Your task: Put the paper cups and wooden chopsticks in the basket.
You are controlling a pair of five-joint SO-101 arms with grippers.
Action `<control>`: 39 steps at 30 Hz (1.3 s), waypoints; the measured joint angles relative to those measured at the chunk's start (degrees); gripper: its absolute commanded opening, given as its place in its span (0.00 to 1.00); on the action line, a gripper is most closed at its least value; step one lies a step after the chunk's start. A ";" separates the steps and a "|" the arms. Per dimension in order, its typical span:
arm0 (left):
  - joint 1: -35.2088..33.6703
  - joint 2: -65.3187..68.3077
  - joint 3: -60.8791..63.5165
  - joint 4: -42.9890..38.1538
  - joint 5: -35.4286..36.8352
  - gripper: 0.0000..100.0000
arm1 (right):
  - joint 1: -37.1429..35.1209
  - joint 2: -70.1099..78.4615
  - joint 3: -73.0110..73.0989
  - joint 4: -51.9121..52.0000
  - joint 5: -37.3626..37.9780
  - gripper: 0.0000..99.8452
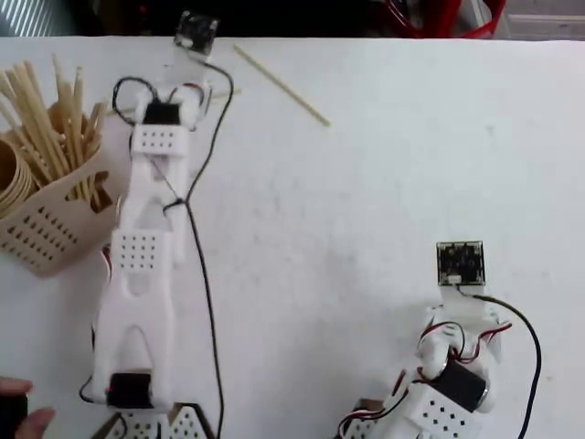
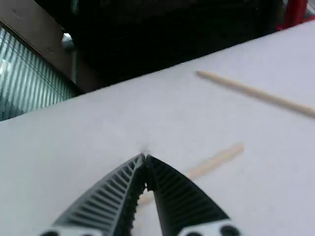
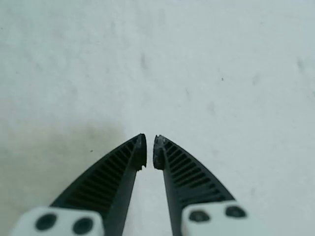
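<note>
A tan perforated basket (image 1: 41, 233) stands at the table's left edge, holding several wooden chopsticks (image 1: 55, 119) and stacked paper cups (image 1: 11, 183). My left arm stretches toward the far edge beside it. The left gripper (image 2: 145, 158) has its tips together, shut on nothing, above a blurred chopstick (image 2: 216, 158) that lies on the table beneath the fingers. Another chopstick (image 1: 280, 84) (image 2: 258, 93) lies loose on the white table just past it. At the near right, my right gripper (image 3: 149, 147) hangs over bare table with its fingers almost touching and nothing between them.
The table's far edge (image 1: 366, 38) runs close behind the left gripper, with dark room beyond. The left arm's black cable (image 1: 206, 274) trails down the table beside the arm. White tabletop (image 1: 366, 201) lies open between the two arms.
</note>
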 measured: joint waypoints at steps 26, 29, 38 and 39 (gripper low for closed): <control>3.69 -9.49 0.18 50.64 -11.52 0.02 | 0.00 0.00 0.00 0.00 0.00 0.04; 3.87 -15.03 -0.97 49.14 -11.52 0.02 | 0.00 0.00 0.00 0.00 0.00 0.04; -1.67 -4.84 3.52 6.95 -12.04 0.02 | 0.00 0.00 0.00 0.00 0.00 0.04; -2.29 -1.76 3.87 0.70 -12.04 0.02 | 0.00 0.00 0.00 0.00 0.00 0.04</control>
